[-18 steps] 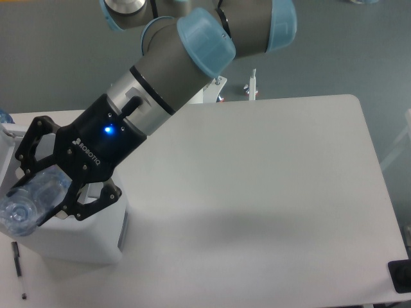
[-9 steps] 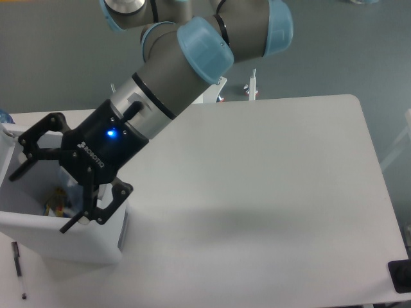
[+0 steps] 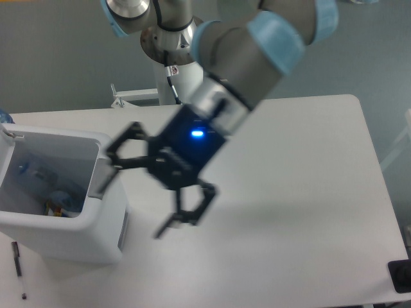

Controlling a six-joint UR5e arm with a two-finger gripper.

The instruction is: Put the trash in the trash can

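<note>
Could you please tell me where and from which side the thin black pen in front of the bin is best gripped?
Grip the pen at mid-shaft or slightly lower, coming straight down from above and pinching across its narrow width. It lies flat on the table, so no side approach gets under it. Its upper end sits near the front wall of the trash can, so the lower half probably leaves more room.
</note>
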